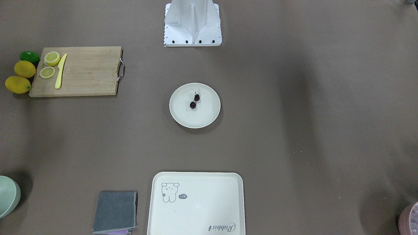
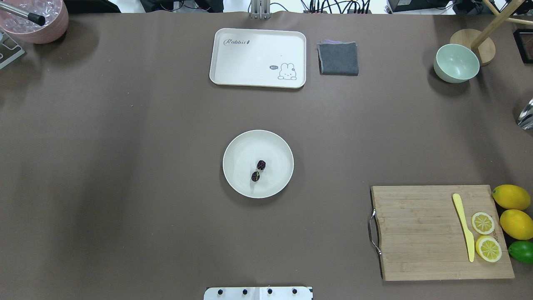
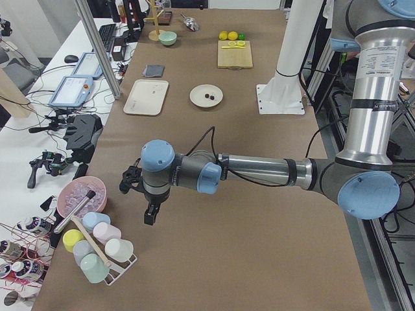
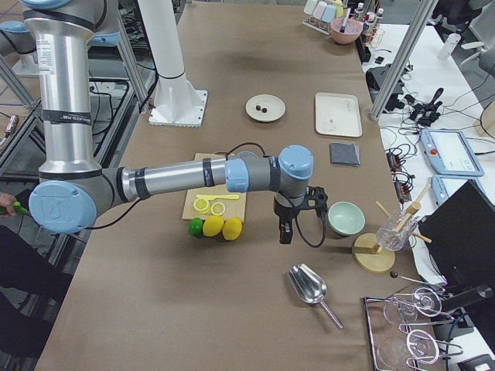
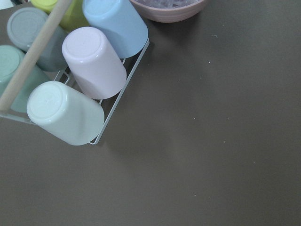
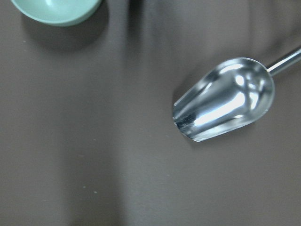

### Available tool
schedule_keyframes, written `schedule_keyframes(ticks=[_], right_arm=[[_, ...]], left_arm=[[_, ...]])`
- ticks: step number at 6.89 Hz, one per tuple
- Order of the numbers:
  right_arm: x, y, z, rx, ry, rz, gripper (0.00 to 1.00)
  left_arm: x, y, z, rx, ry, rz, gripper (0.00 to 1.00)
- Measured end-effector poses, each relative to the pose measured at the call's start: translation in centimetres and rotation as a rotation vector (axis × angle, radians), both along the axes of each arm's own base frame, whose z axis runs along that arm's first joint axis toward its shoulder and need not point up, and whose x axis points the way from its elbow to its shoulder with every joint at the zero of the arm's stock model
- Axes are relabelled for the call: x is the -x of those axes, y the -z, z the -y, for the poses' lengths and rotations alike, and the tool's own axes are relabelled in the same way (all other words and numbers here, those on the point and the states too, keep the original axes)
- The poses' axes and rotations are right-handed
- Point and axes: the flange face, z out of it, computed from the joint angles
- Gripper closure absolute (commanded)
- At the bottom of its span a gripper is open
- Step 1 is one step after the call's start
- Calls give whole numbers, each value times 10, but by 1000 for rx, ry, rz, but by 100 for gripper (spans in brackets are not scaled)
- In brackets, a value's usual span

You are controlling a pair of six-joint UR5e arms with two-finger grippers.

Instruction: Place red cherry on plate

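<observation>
Left gripper [image 3: 148, 219] and right gripper [image 4: 285, 235] point down from outstretched arms [image 3: 259, 172]; their spread I cannot tell.

Left wrist view | wire rack [image 5: 114, 107] on brown tabletop [image 5: 211, 141], one corner and one edge visible | pale mint cup [image 5: 65, 113] stands upside down at that corner | lilac cup [image 5: 94, 61], light blue cup [image 5: 115, 23] follow along the edge | grey cup [image 5: 26, 28] behind | wooden rod [image 5: 33, 56] slants across | pink bowl [image 5: 169, 9] near the blue cup.
</observation>
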Motion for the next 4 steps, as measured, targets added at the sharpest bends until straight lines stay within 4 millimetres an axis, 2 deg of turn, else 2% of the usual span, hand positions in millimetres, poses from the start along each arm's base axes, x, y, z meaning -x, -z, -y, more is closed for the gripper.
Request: schedule_keyframes(ticks=[1, 2, 4], right_arm=[[-25, -29, -8, 8, 3, 0, 0], [-37, -42, -15, 19, -4, 1, 0], [-46, -49, -19, 26, -17, 4, 0]], left_arm=[[0, -4, -4, 12, 4, -3, 2], [0, -7, -7, 20, 5, -6, 2], [0, -7, -9, 21, 5, -7, 2]])
